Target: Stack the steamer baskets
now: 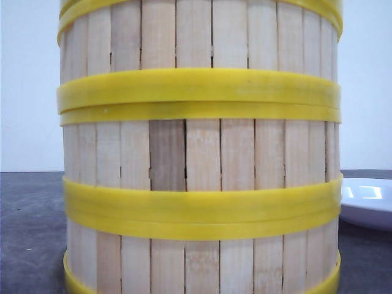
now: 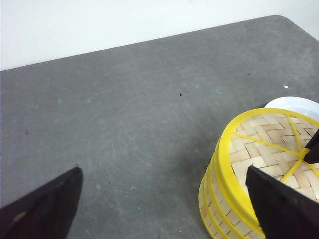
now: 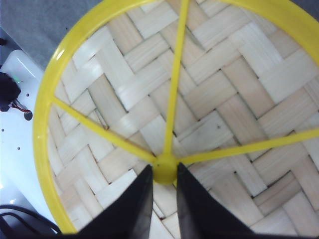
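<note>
Grey tabletop (image 2: pixel 124 99) w/ scuffs — plain white wall (image 2: pixel 99 25) behind.

Steamer baskets (image 1: pixel 199 153): pale wood slats, yellow rings, herringbone weave, yellow spokes. Dish (image 1: pixel 367 201) white. Table (image 2: pixel 124 109) grey.

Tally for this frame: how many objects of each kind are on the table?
Steamer baskets: 3 visible in one stack; its top is cut off in the front view
White dish: 1
Total: 4
</note>
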`<action>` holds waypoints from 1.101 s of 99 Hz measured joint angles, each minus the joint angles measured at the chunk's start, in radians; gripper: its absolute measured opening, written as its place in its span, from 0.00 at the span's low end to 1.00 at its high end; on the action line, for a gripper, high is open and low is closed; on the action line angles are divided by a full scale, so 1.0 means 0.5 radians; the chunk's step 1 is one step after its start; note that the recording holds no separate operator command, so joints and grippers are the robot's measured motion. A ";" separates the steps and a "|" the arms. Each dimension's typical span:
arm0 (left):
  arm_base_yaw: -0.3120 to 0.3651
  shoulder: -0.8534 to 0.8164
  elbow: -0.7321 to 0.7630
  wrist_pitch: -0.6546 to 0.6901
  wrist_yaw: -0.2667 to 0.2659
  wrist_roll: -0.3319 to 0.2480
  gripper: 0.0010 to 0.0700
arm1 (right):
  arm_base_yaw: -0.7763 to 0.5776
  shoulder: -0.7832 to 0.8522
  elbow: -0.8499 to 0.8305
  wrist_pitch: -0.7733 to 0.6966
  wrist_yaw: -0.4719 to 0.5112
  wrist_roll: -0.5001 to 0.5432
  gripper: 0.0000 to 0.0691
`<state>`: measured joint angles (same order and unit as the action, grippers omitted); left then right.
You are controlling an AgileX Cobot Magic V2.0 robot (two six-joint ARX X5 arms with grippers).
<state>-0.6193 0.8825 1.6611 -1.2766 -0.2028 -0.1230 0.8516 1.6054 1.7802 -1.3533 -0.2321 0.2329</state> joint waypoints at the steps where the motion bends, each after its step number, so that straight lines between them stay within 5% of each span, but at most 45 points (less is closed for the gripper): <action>1: 0.000 0.000 0.000 0.001 0.000 0.000 0.90 | 0.002 0.000 0.001 -0.001 0.005 0.000 0.07; 25: 0.000 0.000 0.000 0.005 0.000 0.000 0.90 | 0.021 0.000 0.005 0.000 0.063 -0.004 0.10; 42: 0.000 0.000 0.000 0.004 0.000 0.000 0.90 | -0.001 0.008 0.018 -0.001 0.045 -0.021 0.46; 51: 0.000 0.000 0.000 0.004 0.000 0.000 0.90 | -0.002 0.024 0.053 -0.001 0.044 -0.034 0.55; 86: 0.000 0.000 0.000 0.070 0.000 0.000 0.89 | -0.002 0.075 0.706 0.000 0.078 -0.156 0.54; 90: 0.000 0.000 0.000 0.093 0.000 0.001 0.85 | 0.008 0.062 0.790 0.000 0.150 -0.205 0.41; 97: 0.000 -0.006 0.000 0.121 -0.002 0.001 0.62 | 0.053 -0.001 0.880 0.000 0.394 -0.312 0.15; 109: 0.000 -0.037 -0.021 0.231 -0.088 0.000 0.18 | 0.198 -0.192 0.886 0.000 0.996 -0.385 0.04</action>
<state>-0.6193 0.8642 1.6508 -1.1610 -0.2466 -0.1230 0.9504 1.5093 2.2230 -1.3533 0.2657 0.0402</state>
